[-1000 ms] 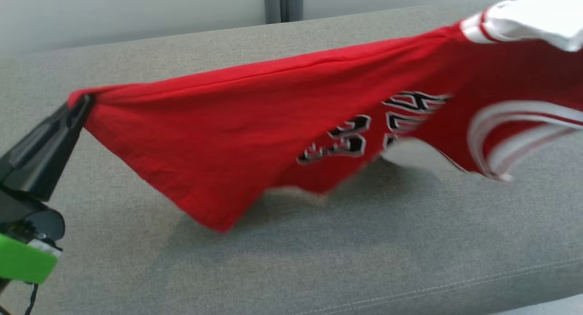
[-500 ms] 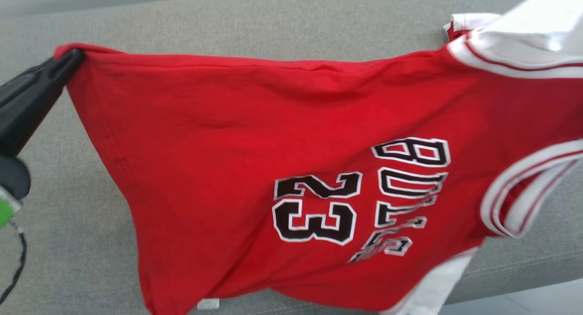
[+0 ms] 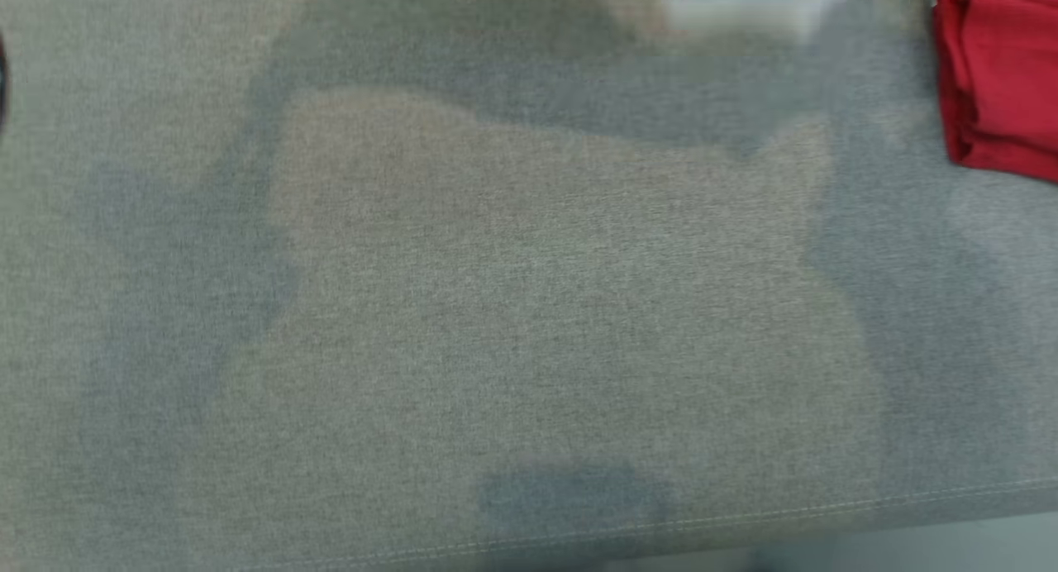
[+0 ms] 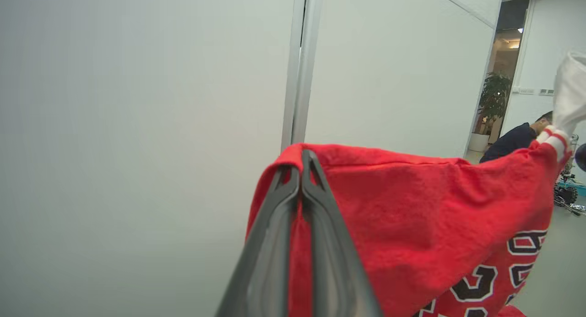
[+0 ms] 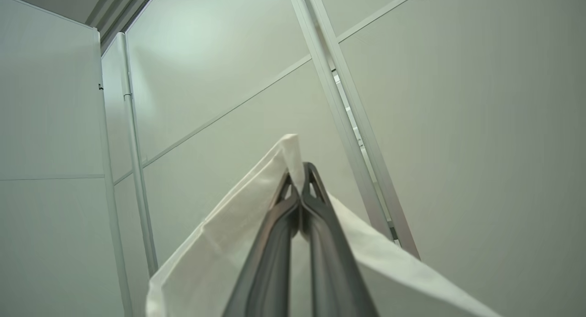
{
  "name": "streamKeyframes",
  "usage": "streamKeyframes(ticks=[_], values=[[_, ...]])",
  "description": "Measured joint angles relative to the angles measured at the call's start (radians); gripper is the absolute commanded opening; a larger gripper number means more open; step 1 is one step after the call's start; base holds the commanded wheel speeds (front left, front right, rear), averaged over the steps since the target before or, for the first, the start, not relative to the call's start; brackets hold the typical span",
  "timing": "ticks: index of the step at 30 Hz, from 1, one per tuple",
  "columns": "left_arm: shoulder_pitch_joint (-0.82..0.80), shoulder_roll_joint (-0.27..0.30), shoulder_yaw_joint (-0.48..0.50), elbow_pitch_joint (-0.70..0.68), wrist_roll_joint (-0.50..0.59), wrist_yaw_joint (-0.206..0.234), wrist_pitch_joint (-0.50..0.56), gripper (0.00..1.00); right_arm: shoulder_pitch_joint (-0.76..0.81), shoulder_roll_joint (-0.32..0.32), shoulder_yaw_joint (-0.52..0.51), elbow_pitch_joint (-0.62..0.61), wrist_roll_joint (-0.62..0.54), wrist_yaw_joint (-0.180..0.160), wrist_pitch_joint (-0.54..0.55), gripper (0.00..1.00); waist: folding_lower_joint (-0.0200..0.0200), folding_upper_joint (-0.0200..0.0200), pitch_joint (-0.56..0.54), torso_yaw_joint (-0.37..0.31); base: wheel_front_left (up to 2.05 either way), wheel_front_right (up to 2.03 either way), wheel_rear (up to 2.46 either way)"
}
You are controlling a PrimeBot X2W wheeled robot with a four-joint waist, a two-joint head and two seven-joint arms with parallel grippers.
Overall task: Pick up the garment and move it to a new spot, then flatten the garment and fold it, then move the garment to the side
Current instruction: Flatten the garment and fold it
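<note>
The one red basketball jersey [image 4: 412, 216] hangs in the air, stretched between two claws. The left gripper [image 4: 302, 159] is clenched on a red corner, with the cloth falling away to its right and below, while the right gripper [image 5: 300, 170] is pinched shut on the jersey's white sleeve [image 5: 238, 225], which drapes down either side of its fingers. Holding two far-apart corners high probably lets the cloth hang open before it is laid flat on the single grey cushion [image 3: 529, 307] beneath; beyond the left gripper are one person [image 4: 515, 140] and one potted plant [image 4: 496, 90].
</note>
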State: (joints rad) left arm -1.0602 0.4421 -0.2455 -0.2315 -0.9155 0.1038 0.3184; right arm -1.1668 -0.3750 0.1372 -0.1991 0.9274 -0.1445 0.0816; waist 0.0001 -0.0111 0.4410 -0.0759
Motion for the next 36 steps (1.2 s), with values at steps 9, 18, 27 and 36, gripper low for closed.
streamKeyframes(ticks=[9, 18, 27, 36], values=[[0.051, 0.024, -0.062, 0.060, 0.111, -0.128, -0.141, 0.00, 0.041, 0.109, 0.108, 0.075, -0.022, 0.012, -0.090, 0.00, 0.0001, 0.0000, 0.124, 0.023, 0.00, 0.00, 0.00], [0.504, 0.014, -0.188, 0.293, 0.179, -0.193, -0.319, 0.00, 0.584, 0.137, 0.182, 0.228, 0.007, 0.087, -0.192, 0.00, 0.0001, 0.0000, 0.209, -0.003, 0.00, 0.00, 0.00], [0.542, -0.026, -0.143, 0.428, 0.163, -0.203, -0.499, 0.00, 0.724, 0.077, 0.198, 0.249, -0.032, 0.183, -0.293, 0.00, -0.0001, 0.0000, 0.148, -0.009, 0.00, 0.00, 0.00], [0.619, 0.030, -0.227, 0.452, 0.165, -0.227, -0.513, 0.00, 0.814, -0.133, 0.374, 0.230, -0.212, 0.241, -0.192, 0.00, -0.0001, 0.0000, 0.046, -0.007, 0.00, 0.00, 0.00]])
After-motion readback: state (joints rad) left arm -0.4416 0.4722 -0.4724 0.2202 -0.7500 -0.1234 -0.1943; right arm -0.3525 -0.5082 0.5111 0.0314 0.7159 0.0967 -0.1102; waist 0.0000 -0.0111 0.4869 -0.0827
